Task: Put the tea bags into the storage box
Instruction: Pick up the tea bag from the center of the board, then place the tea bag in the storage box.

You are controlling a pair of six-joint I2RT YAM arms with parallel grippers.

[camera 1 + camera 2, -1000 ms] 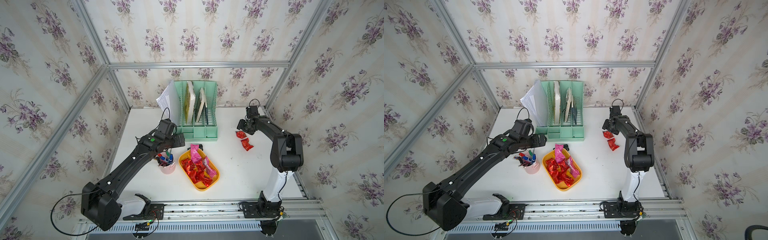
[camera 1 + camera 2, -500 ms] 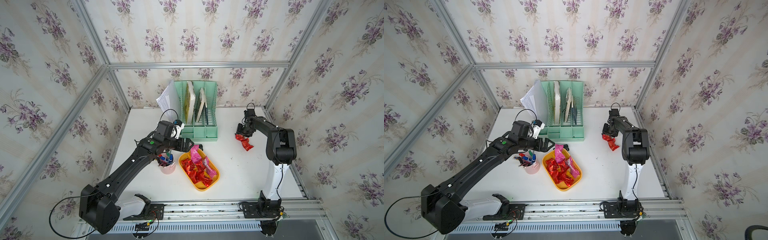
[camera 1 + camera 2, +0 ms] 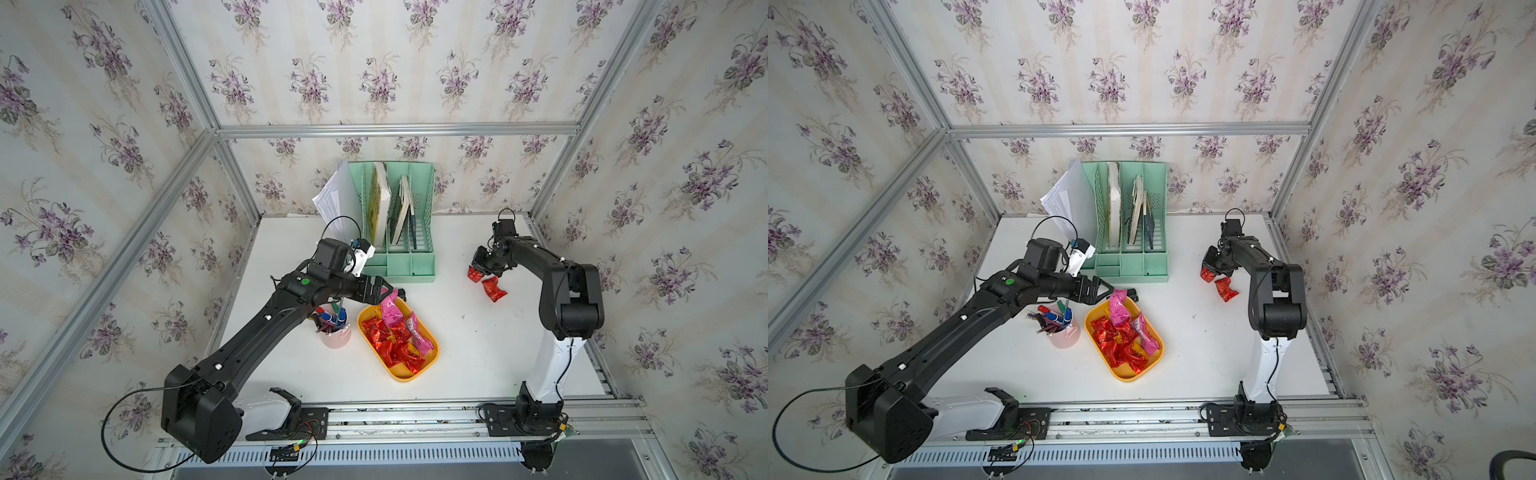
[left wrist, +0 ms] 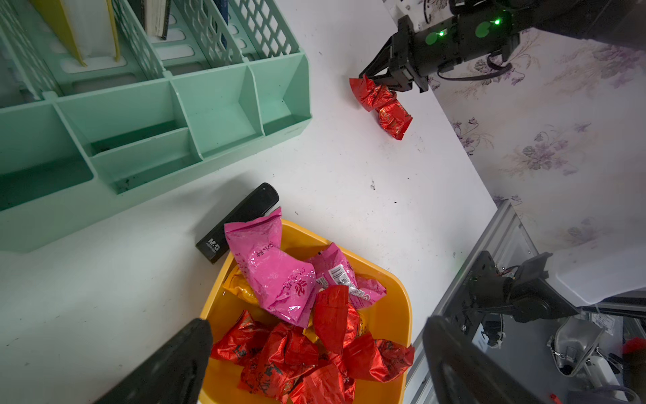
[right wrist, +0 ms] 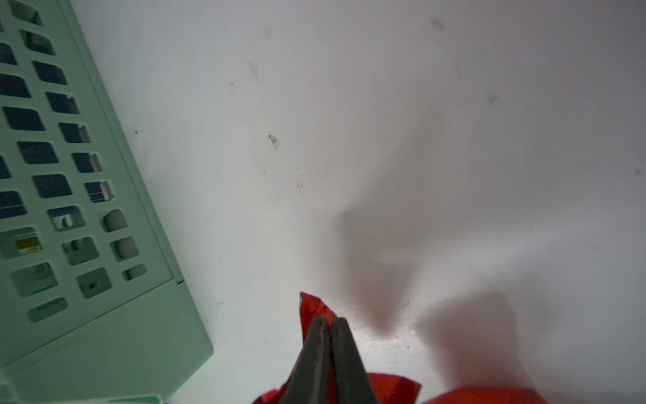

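Most of the tea bags (image 3: 392, 343) are already piled in the storage box (image 3: 405, 377), the yellow tray mid-tabletop. They're mostly red, with a couple of pink ones and a bit of orange underneath. One pink sachet (image 4: 272, 266) pokes out over the end rim, but I'd count it as in.

Two are left out near the tabletop (image 3: 478, 353) edge on the robot's right, well apart from the box: a red sachet (image 4: 368, 92) and a second red sachet (image 4: 395, 117) touching it. The right tool (image 5: 328, 323) is pinched tight on the first one's foil, so I'd say that's the pickup, with the lift and carry to go. The left tool (image 3: 388, 291) hangs over the box's far end, jaws wide, holding nothing.

Readable text: "M&G" on the black stapler-looking thing (image 4: 237, 224) just beside the box. One pink sachet has a barcode. The print on the reds is too crinkled to read.
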